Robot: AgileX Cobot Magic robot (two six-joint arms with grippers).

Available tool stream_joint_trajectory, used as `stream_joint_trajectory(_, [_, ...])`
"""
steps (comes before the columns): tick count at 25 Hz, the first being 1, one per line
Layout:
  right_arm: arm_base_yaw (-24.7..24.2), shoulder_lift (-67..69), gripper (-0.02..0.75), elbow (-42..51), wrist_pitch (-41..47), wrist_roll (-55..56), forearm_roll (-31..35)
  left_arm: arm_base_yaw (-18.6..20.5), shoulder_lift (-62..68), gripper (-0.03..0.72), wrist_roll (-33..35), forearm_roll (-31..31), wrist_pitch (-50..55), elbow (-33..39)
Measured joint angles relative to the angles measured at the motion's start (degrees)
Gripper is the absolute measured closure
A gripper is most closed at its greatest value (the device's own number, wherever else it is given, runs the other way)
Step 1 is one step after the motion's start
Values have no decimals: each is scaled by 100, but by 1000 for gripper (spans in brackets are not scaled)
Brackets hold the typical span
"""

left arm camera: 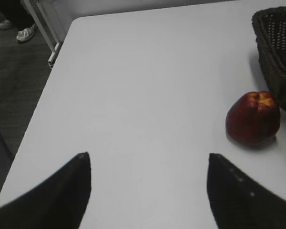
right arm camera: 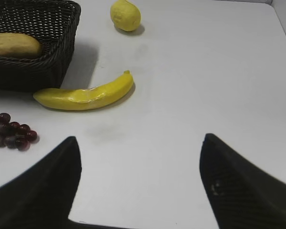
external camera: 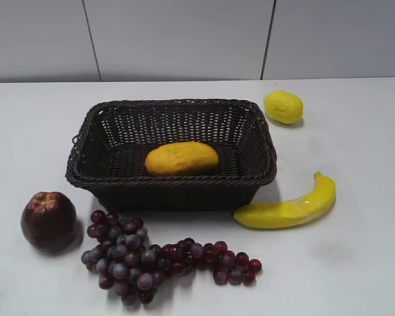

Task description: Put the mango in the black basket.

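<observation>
On the desk (external camera: 355,263), centre: basket (external camera: 99,158) with the mango (external camera: 182,158) lying on its floor, toward the 6 o'clock wall. Judged: placement done; the remaining step is to keep both arms clear, with no re-contact with the rim. Left end effector (left arm camera: 148,191) and right end effector (right arm camera: 140,183) both hover over bare desk, jaws spread wide, nothing held. Around the basket: grapes (external camera: 151,260) at 6 o'clock, banana (external camera: 289,207) at 4, apple (external camera: 49,221) at 8, lemon (external camera: 283,106) at 1. None touches the mango; nothing obstructs.
</observation>
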Motion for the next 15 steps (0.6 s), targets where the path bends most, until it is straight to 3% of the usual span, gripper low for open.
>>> stream_joint_trajectory(15, [0, 0, 145, 0, 0, 0, 0, 0, -20, 113, -322, 45, -575, 212])
